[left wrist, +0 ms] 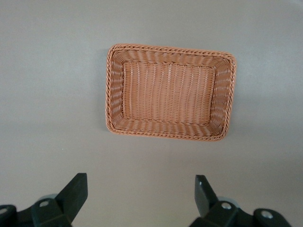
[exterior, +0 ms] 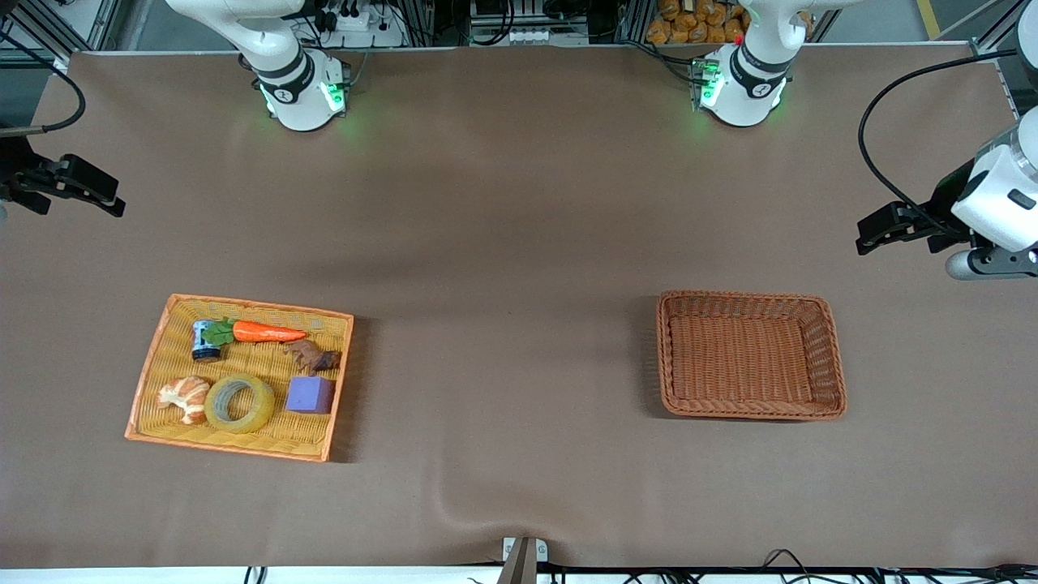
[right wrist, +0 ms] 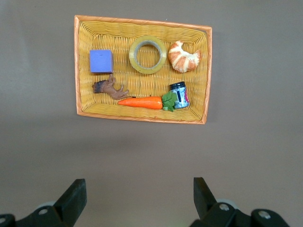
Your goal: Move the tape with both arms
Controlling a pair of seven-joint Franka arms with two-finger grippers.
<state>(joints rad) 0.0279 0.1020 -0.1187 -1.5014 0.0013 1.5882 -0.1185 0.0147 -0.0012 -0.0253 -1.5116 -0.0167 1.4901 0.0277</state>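
Note:
The tape (exterior: 261,408), a yellowish translucent ring, lies flat in an orange-rimmed yellow wicker tray (exterior: 259,307) toward the right arm's end of the table, between a croissant and a purple block. It also shows in the right wrist view (right wrist: 134,56). My right gripper (exterior: 101,195) is open and empty, high over the bare table beside the tray (right wrist: 142,21); its jaws (right wrist: 139,189) stand wide apart. My left gripper (exterior: 866,235) is open and empty, over the table near a brown basket; its jaws (left wrist: 141,189) stand wide apart.
The tray also holds a croissant (exterior: 185,397), a purple block (exterior: 309,395), a carrot (exterior: 268,332), a small dark jar (exterior: 205,339) and a brown toy animal (exterior: 312,355). An empty brown wicker basket (exterior: 750,296) sits toward the left arm's end, also in the left wrist view (left wrist: 170,48).

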